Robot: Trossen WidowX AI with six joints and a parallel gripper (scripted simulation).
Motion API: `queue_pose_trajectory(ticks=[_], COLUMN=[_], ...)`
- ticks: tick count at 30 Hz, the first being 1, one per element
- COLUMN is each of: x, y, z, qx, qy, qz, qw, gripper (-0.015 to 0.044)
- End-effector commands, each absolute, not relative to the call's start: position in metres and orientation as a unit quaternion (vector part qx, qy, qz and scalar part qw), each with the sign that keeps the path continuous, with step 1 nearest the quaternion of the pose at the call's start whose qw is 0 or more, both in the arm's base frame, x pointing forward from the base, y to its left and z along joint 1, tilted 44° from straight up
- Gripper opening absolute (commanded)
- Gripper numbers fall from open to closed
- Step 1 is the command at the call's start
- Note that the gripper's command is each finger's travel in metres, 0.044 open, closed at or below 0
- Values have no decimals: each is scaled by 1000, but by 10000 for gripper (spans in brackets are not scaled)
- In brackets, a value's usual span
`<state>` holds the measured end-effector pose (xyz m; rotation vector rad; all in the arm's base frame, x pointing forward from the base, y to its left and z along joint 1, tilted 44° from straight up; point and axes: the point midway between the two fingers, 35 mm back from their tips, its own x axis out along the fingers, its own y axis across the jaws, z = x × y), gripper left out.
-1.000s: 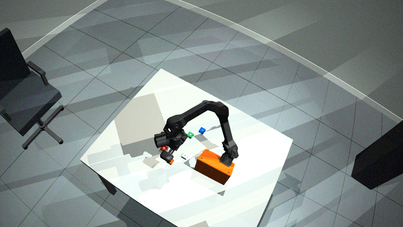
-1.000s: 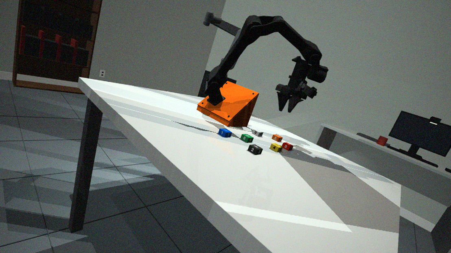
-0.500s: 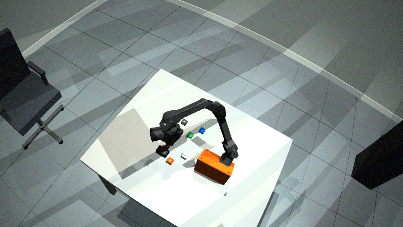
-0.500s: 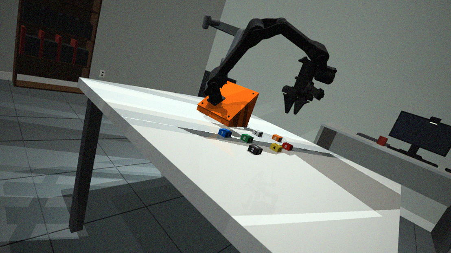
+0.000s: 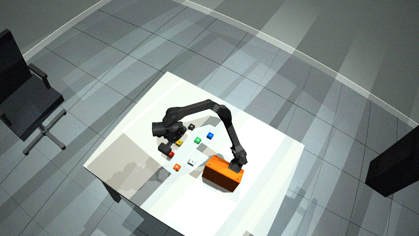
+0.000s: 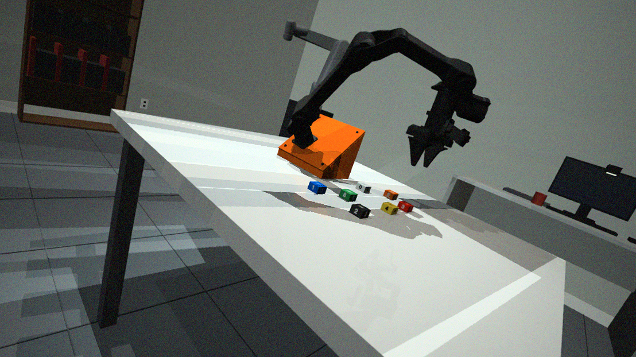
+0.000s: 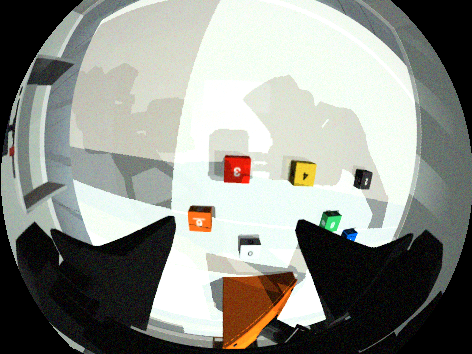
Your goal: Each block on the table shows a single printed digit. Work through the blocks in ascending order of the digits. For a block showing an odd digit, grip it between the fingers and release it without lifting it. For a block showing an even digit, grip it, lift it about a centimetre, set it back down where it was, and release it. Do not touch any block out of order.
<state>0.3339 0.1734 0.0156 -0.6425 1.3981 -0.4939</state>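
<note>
Blocks are sitting in a loose cluster on the white table (image 6: 237,206), seven of them, and you are looking at a gripper (image 6: 424,161) hanging well above them with its fingers spread wide and nothing between them.

From the exterior view, the blue block (image 6: 317,187) is showing a 1 and lying nearest the orange base (image 6: 330,148). The green block (image 6: 347,194) is sitting just beside it, its digit too small to read. The black block (image 6: 359,211) is showing a 2 and lying nearest you. The yellow block (image 6: 389,207) is showing a 4, and the red block (image 6: 405,205) is resting just beyond it. The white block (image 6: 363,186) and the orange block (image 6: 390,194) are lying in the back row.

From the top view, the gripper is partly covering the red block (image 5: 171,153), with the yellow block (image 5: 179,142) just beside the wrist.

Through the wrist camera, you are seeing the two dark fingers framing the lower edge, well apart from each other. The red block (image 7: 236,168) is lying near the middle of that view, the orange block (image 7: 200,217) to its lower left and the white block (image 7: 248,247) between the fingers, far below them.
</note>
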Motion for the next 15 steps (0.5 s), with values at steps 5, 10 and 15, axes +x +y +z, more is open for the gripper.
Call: queue_pose_trajectory(ticks=[5, 10, 15], x=[335, 335, 341], y=[172, 172, 133], z=[14, 14, 53], qx=[-293, -293, -294], qy=[626, 626, 626], qz=[-221, -221, -221], qw=[688, 688, 688], gripper=[400, 400, 400])
